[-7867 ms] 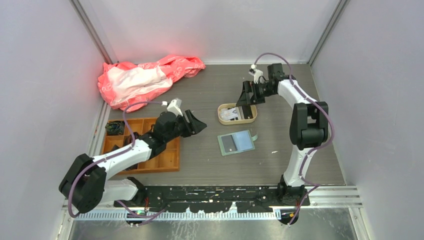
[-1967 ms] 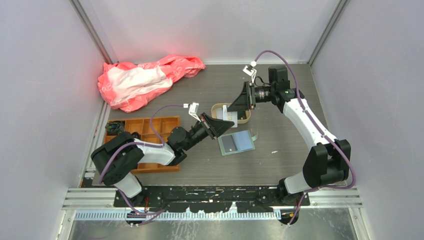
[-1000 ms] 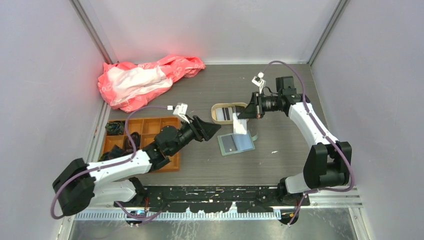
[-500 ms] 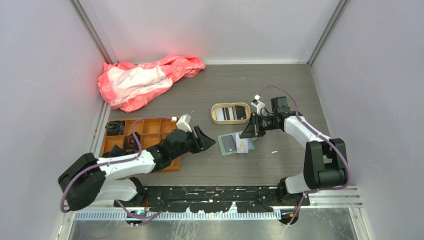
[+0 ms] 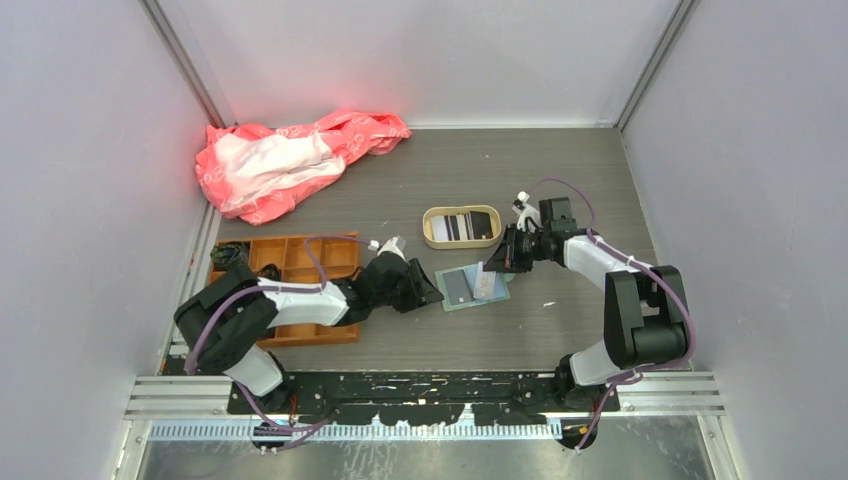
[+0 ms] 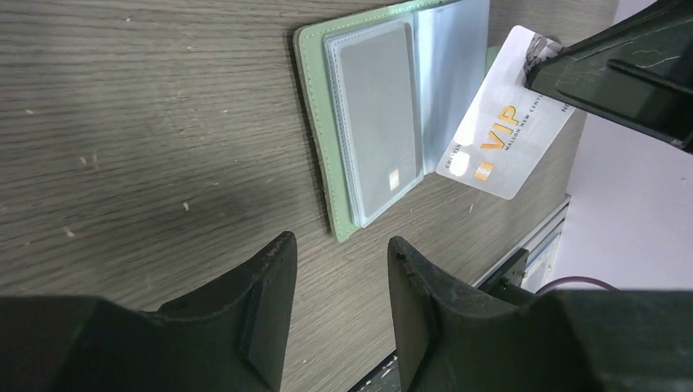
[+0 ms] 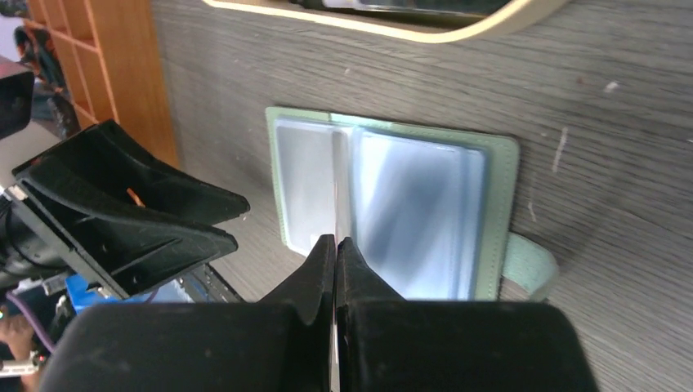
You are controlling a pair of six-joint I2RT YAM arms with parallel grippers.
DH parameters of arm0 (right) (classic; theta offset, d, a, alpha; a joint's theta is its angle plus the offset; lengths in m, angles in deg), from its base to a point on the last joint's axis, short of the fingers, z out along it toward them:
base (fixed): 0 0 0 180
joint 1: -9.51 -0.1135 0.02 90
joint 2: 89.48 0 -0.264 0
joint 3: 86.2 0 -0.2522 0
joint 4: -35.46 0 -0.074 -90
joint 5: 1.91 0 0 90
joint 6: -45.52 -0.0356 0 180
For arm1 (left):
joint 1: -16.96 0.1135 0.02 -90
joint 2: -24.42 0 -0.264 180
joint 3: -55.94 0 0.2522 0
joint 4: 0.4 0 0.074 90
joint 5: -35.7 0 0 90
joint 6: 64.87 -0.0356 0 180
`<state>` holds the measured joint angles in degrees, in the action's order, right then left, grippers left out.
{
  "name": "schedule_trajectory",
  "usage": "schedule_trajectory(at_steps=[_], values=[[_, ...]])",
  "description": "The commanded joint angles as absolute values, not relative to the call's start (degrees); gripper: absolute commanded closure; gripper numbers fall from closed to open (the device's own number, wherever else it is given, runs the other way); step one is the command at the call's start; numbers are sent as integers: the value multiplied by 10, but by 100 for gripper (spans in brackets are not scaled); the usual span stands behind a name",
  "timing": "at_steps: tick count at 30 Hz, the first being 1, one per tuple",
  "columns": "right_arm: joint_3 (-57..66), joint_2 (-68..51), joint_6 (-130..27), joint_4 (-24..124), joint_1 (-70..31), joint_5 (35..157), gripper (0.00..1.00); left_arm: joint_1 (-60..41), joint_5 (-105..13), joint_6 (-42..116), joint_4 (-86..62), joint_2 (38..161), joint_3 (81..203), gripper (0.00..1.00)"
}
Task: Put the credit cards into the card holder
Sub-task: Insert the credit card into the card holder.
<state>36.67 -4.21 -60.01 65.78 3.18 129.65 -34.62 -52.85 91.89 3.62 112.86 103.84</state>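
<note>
The card holder [image 5: 458, 288] lies open and flat on the table, sage green with clear pockets [image 6: 376, 122] [image 7: 417, 196]. My right gripper [image 5: 497, 266] [image 7: 336, 241] is shut on a white credit card [image 5: 486, 284] marked VIP [image 6: 507, 147]. It holds the card on edge over the holder's middle fold, where it shows as a thin line [image 7: 337, 180]. My left gripper [image 5: 430, 293] [image 6: 339, 245] is open and empty, low over the table just off the holder's left edge. More credit cards [image 5: 462, 226], dark and pale, lie in the beige tray.
The beige round-cornered tray [image 5: 425, 227] [image 7: 368, 24] stands just behind the holder. An orange compartment tray [image 5: 290, 290] [image 7: 98, 65] sits at the left under my left arm. A pink plastic bag [image 5: 290, 160] lies at the back left.
My right gripper has come down from beside the beige tray with the white card and now holds it over the holder. My left gripper has moved right to the holder's edge, its jaws narrowing.
</note>
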Motion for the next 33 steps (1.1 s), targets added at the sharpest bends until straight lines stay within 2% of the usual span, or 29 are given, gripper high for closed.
schedule_trajectory(at_steps=[1, 16, 23, 33], values=[[374, -51, -655, 610, 21, 1238, 99, -341, -510, 931, 4, 1153, 1087, 54], [394, -8, -715, 552, -21, 1250, 99, -294, -496, 893, -108, 1193, 1149, 55], [412, -45, -755, 536, -20, 1239, 99, -272, -478, 823, -140, 1178, 1183, 56], [419, -64, -747, 518, -9, 1231, 99, -277, -428, 785, -60, 1164, 1180, 67]])
